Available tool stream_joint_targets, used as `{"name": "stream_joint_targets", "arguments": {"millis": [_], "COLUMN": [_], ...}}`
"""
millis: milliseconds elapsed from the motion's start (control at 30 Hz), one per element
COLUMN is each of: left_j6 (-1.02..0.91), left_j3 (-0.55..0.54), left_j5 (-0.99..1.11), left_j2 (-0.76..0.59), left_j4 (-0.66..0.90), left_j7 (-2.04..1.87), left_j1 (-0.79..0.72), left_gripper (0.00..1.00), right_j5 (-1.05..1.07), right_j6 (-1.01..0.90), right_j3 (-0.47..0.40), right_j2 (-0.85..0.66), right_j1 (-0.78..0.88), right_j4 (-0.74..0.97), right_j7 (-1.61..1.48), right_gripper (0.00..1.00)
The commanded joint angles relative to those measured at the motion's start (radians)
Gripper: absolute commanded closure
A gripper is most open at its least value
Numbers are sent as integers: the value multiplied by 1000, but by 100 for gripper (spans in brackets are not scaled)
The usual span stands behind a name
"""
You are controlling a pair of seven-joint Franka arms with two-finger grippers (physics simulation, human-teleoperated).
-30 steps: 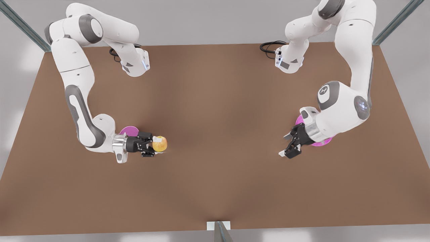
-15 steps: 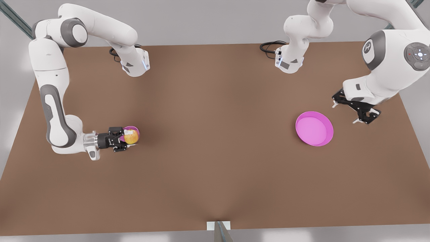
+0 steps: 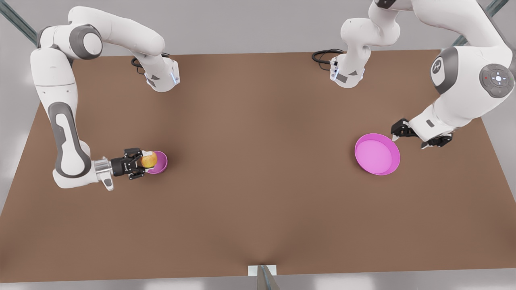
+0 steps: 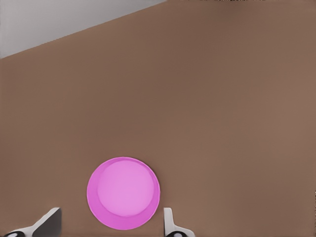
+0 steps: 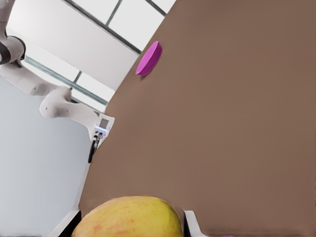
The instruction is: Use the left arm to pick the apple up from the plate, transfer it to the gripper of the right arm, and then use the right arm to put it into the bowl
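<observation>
We see two pink containers on the brown table (image 3: 258, 193). The plate (image 3: 377, 154) lies toward the front view's right, wide and shallow, with nothing in it. The bowl (image 3: 160, 162) stands well apart from it toward the front view's left, smaller and deeper. What lies at the bowl's bottom is hidden from us, since the apple and fingers cover part of it.

The apple (image 3: 148, 160) is held in the right gripper (image 3: 142, 162), whose fingers are closed against its sides. In the front view it sits over the bowl's rim on the arm's side, overlapping the bowl; we cannot tell whether it touches the bowl. In the right wrist view the apple (image 5: 129, 217) shows between the two white fingertips (image 5: 192, 224), yellow with a faint red blush, and the plate (image 5: 149, 58) appears edge-on far across the table. The apple is round, so we can make out no long axis, and no stem shows to tell which way it points. The gripper reaches in roughly level, pointing toward the front view's right.

The left gripper (image 3: 415, 137) hangs just beside the plate's far rim, on the front view's right. In the left wrist view its fingertips (image 4: 170, 224) stand apart, wider than the plate (image 4: 123, 193) seen between them, with nothing held.
</observation>
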Motion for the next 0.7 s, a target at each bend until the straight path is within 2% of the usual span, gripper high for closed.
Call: {"name": "stream_joint_targets", "arguments": {"millis": [0, 200, 267, 333, 500, 600, 667], "left_j6": [0, 0, 0, -2, -2, 0, 0], "left_j3": [0, 0, 0, 0, 0, 0, -2], "left_j5": [-1, -1, -1, -1, -1, -1, 1], "left_j2": [4, 4, 4, 4, 4, 4, 2], "left_j4": [4, 5, 4, 4, 4, 4, 5], "left_j7": [-374, -374, -374, -376, -376, -376, -367], "left_j1": [-1, -7, -7, -7, -7, -7, -9], "left_gripper": [0, 0, 0, 0, 0, 0, 0], "right_j5": [-25, -53, -59, -60, -96, -183, -353], "right_j6": [16, 48, 50, 43, 20, -70, -82], "right_j3": [1, 1, 1, -1, -12, 7, 122], "right_j2": [10, 68, 70, 70, 70, 59, 18], "right_j1": [0, -1, -1, -1, -3, 10, 8], "right_j4": [2, 11, 25, 25, 54, 197, 350], "right_j7": [-197, -334, -340, -338, -323, -81, 123], "right_gripper": [30, 29, 20, 0, 0, 0, 0]}}
